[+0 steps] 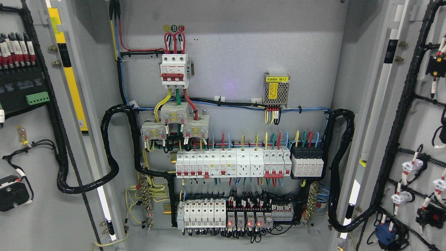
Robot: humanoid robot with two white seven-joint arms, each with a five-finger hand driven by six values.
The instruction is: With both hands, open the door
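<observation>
An electrical cabinet stands wide open in the head view. The left door (38, 146) is swung out to the left, showing its inner face with black cable looms and terminal blocks. The right door (411, 104) is swung out to the right, also wired on its inside. Between them the grey back panel (230, 52) carries a red and white main breaker (175, 69), a row of white breakers (231, 164) and a lower row of relays (226, 214). Neither of my hands nor arms shows anywhere in the picture.
Thick black corrugated conduits (115, 146) loop from the panel to each door. A small metal power supply (276, 89) sits at the upper right of the panel. Yellow and black hazard tape (68, 69) runs down the left frame.
</observation>
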